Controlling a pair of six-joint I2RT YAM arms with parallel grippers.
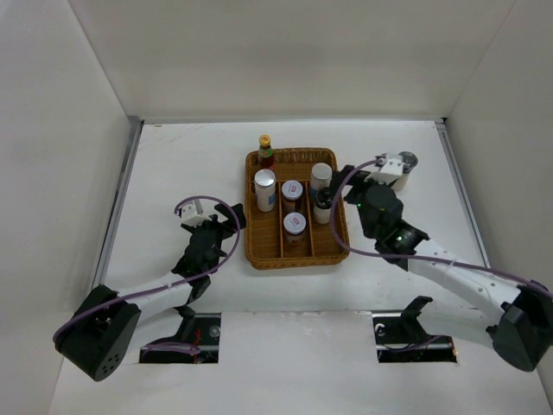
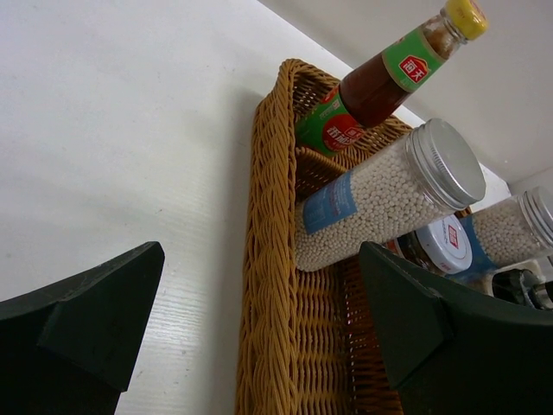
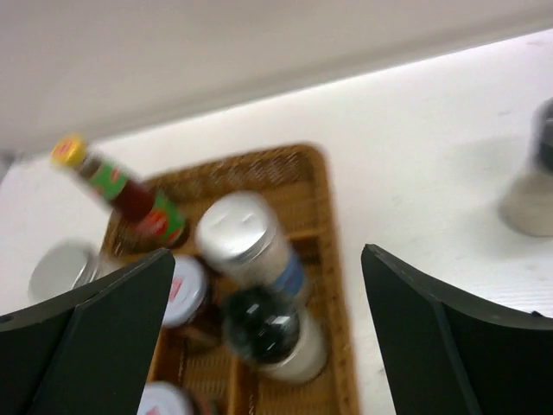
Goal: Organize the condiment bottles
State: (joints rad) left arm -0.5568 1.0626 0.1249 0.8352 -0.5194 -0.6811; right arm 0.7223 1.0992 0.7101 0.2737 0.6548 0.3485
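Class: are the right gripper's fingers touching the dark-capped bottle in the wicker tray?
Apart. The right wrist view shows the dark-capped bottle standing beyond and below the open right fingertips, clear of both.

Lab-style robot test cell. Plain white wall panels (image 1: pixel 294 52) box in white tabletop (image 1: pixel 173 164) on three sides; metal strips (image 1: pixel 117 203) run along side seams. Left arm (image 1: pixel 164 290) and right arm (image 1: pixel 449 272) sit bolted at near edge, bases on dark mounts, purple cables (image 1: pixel 200 198) looped along them. Props domestic: brown wicker tray (image 1: pixel 294 261) mid-table holding small condiment bottles (image 1: pixel 265 190). Lighting flat, even, shadow-poor, as in enclosed booth.
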